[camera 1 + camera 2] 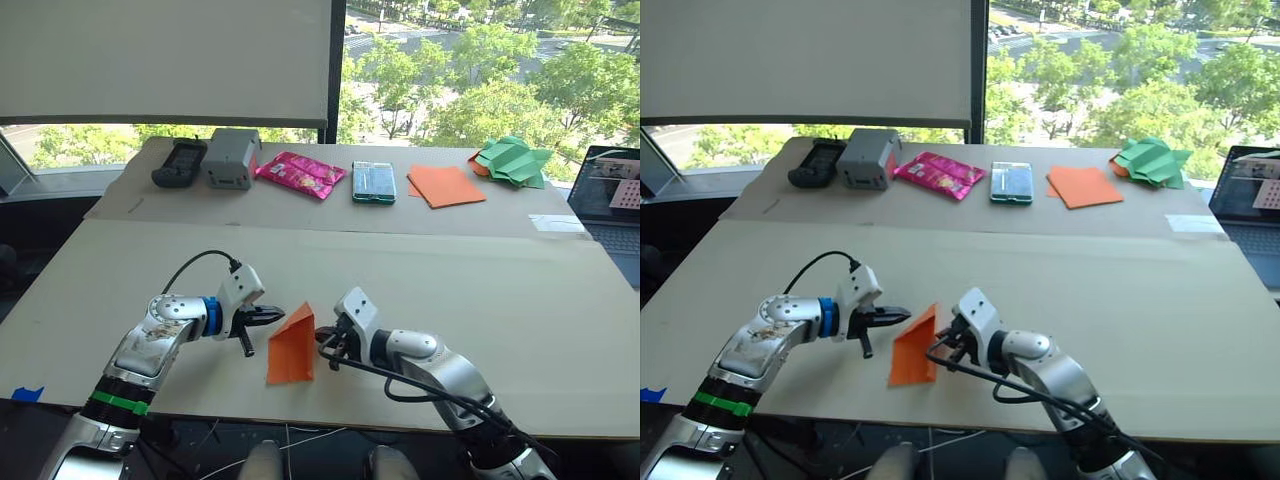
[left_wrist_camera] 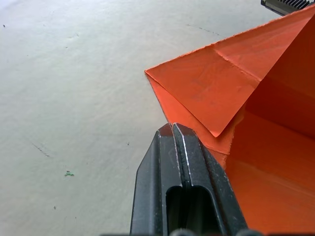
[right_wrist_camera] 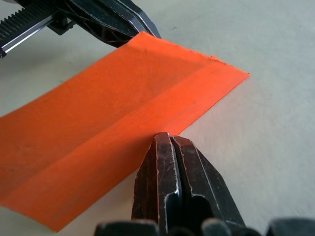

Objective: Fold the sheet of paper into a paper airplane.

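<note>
- Left eye view: the sheet of paper (image 1: pixel 292 348), already partly folded into a tall wedge, stands on the table (image 1: pixel 520 300) between the two sets of fingers. The left gripper (image 1: pixel 262 318) meets its upper edge from one side and the right gripper (image 1: pixel 326 340) meets the opposite side, lower down. Its long axis runs from the raised tip down toward the near table edge, across the line joining the two grippers.
- Right eye view: same layout; both arms look about equally near, each touching or just beside the paper. The smooth orange sheet (image 1: pixel 1084 186) and the green paper shape (image 1: pixel 1152 161) lie close together, at the far side of the table.
- Left wrist view: the left fingers (image 2: pixel 173 162) are pressed together, their tips at the paper's edge where a folded flap with a sharp crease begins; whether paper is pinched between them I cannot tell.
- Right wrist view: the right fingers (image 3: pixel 172 162) are together, tips touching the lower border of the paper's sloping face, which rises directly ahead of them. My guess is the next move is pressing or creasing along that long fold.
</note>
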Controlling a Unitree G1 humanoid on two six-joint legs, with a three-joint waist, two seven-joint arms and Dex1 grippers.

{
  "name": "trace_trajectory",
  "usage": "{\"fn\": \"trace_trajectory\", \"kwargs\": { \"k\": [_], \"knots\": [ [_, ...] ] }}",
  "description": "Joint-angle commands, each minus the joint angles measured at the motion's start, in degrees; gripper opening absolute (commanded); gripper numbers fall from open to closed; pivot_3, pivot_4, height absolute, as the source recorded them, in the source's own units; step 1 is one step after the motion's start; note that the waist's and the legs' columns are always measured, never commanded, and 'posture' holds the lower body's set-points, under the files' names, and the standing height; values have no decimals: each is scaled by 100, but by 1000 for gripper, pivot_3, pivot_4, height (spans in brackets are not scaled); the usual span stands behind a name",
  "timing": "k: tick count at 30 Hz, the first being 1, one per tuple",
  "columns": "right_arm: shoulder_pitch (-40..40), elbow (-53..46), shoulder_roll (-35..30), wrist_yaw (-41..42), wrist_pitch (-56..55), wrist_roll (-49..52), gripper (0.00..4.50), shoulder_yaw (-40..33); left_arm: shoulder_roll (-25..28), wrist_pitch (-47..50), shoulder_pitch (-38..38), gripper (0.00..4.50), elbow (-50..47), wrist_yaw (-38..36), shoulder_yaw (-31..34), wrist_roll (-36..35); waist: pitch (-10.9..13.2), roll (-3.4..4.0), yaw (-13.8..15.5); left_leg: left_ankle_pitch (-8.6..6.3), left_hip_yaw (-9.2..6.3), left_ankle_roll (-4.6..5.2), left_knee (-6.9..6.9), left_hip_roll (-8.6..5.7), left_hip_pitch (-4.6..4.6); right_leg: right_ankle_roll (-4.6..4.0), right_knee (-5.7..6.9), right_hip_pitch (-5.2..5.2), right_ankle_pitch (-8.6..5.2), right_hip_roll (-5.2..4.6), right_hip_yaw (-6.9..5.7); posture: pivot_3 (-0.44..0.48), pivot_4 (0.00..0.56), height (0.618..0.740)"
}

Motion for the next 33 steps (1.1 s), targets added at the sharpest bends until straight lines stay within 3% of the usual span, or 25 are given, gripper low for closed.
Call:
{"fn": "trace_trajectory", "kwargs": {
  "k": [1,9,26,33],
  "knots": [
    [-93,-128,25,3,-152,30,0,-131,-102,31,-182,17,-336,-2,-8,-111,1,-2,10,0,0,0,0,0,0,1,0,0,0,0,0,0,150,702],
    [-97,-259,82,-101,-55,49,0,-145,-247,-51,-106,17,-118,-52,-360,85,1,-2,16,1,-2,1,0,0,2,4,3,1,3,3,1,0,150,702],
    [-427,-269,519,-335,81,-25,0,138,-702,-181,-425,17,683,-126,-442,75,0,-3,47,3,-3,5,5,0,3,7,18,2,5,6,2,0,150,702],
    [-451,-137,546,-359,34,-99,0,239,-354,16,-210,17,415,-71,-90,-39,0,-4,27,15,-6,25,5,0,10,6,54,-3,4,6,2,0,150,702]
  ]
}}
